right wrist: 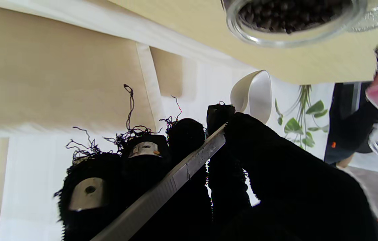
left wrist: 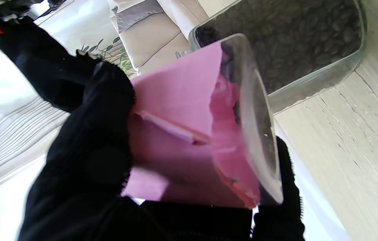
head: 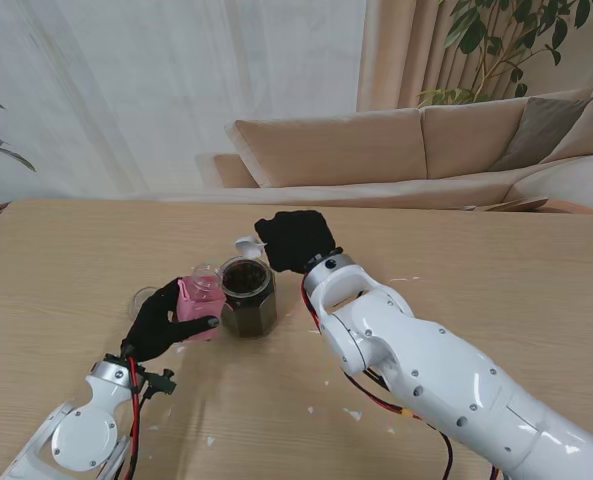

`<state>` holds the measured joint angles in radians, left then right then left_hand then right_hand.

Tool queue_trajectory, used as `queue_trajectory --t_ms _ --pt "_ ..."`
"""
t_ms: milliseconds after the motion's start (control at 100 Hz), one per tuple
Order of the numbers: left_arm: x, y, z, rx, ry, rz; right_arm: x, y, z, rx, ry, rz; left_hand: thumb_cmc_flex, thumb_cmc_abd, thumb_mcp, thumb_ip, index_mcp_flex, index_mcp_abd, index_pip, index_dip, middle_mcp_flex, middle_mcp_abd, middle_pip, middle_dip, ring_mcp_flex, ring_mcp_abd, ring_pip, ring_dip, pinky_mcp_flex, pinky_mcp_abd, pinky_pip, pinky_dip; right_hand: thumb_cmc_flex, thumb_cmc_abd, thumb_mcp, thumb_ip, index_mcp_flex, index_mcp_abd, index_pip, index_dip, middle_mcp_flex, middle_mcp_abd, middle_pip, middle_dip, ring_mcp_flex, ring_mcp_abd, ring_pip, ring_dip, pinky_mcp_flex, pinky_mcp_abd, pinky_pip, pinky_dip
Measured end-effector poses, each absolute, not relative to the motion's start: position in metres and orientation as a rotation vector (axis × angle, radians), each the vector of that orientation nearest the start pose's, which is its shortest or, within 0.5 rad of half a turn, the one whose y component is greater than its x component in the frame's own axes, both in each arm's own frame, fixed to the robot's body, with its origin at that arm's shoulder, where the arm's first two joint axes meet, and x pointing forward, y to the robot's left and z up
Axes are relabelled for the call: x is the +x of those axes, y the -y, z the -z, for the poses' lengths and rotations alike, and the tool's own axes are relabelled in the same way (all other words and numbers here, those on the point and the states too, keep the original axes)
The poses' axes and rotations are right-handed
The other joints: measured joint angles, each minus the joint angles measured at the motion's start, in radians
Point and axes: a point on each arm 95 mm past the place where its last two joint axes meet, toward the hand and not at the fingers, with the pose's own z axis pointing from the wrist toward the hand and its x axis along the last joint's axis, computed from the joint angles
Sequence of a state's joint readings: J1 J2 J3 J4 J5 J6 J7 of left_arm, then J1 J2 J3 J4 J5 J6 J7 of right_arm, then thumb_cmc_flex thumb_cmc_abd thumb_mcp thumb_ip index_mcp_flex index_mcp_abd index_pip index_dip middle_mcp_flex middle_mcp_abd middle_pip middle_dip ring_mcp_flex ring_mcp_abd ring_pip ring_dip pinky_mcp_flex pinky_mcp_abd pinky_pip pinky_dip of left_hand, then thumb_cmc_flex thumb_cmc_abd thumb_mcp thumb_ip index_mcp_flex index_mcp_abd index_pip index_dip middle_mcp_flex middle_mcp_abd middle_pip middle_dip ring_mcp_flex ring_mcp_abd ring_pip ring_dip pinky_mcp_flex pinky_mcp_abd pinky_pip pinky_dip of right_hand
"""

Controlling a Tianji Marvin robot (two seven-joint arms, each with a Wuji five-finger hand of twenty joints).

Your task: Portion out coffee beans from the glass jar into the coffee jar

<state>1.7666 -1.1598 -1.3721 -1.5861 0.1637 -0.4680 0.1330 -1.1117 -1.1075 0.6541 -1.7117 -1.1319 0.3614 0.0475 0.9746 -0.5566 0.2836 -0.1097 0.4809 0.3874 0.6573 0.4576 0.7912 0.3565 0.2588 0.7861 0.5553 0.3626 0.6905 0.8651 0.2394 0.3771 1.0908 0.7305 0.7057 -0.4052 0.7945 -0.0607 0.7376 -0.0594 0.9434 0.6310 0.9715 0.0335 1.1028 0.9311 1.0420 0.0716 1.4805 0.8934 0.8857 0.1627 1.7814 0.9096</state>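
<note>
My left hand [head: 161, 322] gripped the pink coffee jar [head: 202, 302] at frame centre, touching the glass jar [head: 247, 296]. My right hand [head: 294, 240] pinched a spoon [right wrist: 252, 95] just above.

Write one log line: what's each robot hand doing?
left hand: holds pink-labelled glass jar | right hand: holds white plastic scoop | bean jar: open

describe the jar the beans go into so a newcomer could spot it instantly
Start at the middle of the wooden table, where the left hand grips a small clear coffee jar beside the bean-filled glass jar. It alone carries a pink label and is tilted.
</note>
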Motion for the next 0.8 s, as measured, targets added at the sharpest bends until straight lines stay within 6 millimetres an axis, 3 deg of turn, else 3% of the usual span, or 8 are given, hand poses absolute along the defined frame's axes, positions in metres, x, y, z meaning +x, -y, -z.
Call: queue_trajectory --t_ms 350,800 --pt "0.35 -0.037 0.335 -1.712 -0.725 2.348 0.444 -0.166 0.238 0.734 -1.613 -1.441 0.0 0.0 0.0 0.0 0.0 0.0 0.0 0.0 0.0 0.0 0.0 0.0 0.0 0.0 0.0 0.0 0.0 0.0 0.0 0.0 0.0 0.0 0.0 0.0 0.0 0.0 0.0 0.0 0.0 -0.001 0.0 0.0 0.0 0.0 0.0 0.0 0.001 0.0 0.0 0.0" --pt "0.35 -0.038 0.334 -1.709 -0.726 2.354 0.451 -0.175 0.251 0.701 -1.708 -1.417 0.0 0.0 0.0 0.0 0.0 0.0 0.0 0.0 0.0 0.0 0.0 0.0 0.0 0.0 0.0 0.0 0.0 0.0 0.0 0.0 0.0 0.0 -0.004 0.0 0.0 -0.003 0.0 0.011 0.0 -0.001 0.0 0.0 0.0 -0.011 0.0 0.0 0.001 -0.011 0.0 -0.002"
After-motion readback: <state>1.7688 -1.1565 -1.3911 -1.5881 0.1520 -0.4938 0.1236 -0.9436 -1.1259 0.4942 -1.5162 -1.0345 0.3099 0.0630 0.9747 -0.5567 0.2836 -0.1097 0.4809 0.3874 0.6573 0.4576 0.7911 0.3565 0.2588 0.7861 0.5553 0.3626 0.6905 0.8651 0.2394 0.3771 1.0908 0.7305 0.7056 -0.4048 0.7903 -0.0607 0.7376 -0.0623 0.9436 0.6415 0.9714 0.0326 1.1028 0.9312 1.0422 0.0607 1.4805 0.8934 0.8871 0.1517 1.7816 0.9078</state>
